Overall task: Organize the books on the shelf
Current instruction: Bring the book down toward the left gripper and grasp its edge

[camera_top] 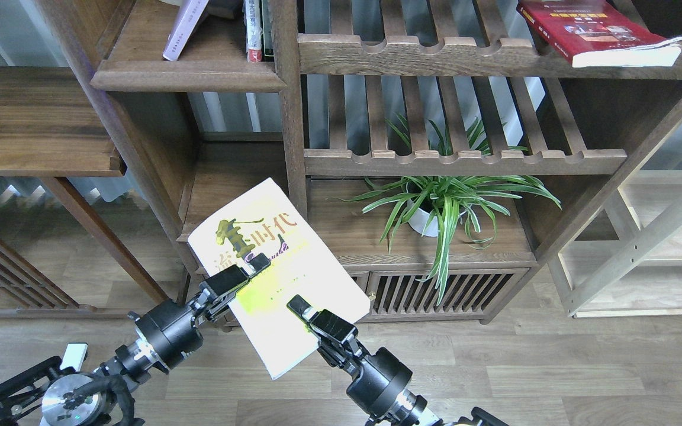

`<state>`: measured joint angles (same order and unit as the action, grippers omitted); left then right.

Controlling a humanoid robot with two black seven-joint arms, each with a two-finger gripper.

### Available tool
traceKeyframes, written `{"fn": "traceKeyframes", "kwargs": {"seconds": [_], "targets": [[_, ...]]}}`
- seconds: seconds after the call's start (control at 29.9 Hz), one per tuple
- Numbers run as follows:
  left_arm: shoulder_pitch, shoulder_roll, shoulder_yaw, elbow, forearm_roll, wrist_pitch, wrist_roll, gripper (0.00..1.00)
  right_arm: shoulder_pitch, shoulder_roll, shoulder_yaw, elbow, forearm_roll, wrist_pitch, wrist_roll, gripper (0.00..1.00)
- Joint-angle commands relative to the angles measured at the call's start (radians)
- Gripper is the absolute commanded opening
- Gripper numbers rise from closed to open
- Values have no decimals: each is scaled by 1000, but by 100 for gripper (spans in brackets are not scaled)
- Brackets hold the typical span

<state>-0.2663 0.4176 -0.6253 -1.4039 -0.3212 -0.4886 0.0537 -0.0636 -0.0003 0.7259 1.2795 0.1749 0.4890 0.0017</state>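
Note:
The yellow-green book is held in the air, tilted, in front of the bookcase's lower left compartment. My right gripper is shut on its near edge, one finger on the cover. My left gripper is at the book's left edge with one finger over the cover; its other finger is hidden under the book. The lavender book leans on the solid shelf at the upper left. The dark red book lies flat on the slatted rack at the upper right.
Narrow upright red-and-white-spined books stand beside the lavender book. A potted spider plant fills the lower middle compartment. A vertical post stands just right of the book's far corner. The lower left board lies behind the book.

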Motion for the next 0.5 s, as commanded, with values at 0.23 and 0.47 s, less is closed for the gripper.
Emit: {"fn": "traceKeyframes", "kwargs": {"seconds": [0.23,0.47], "targets": [[-5,-7,-1,-3,24,0,0,2,1,0,7,0,0,0,1,27],[-7,-2,-1,0,27,0,0,4,1,0,44,0,3,0,6,63]]}}
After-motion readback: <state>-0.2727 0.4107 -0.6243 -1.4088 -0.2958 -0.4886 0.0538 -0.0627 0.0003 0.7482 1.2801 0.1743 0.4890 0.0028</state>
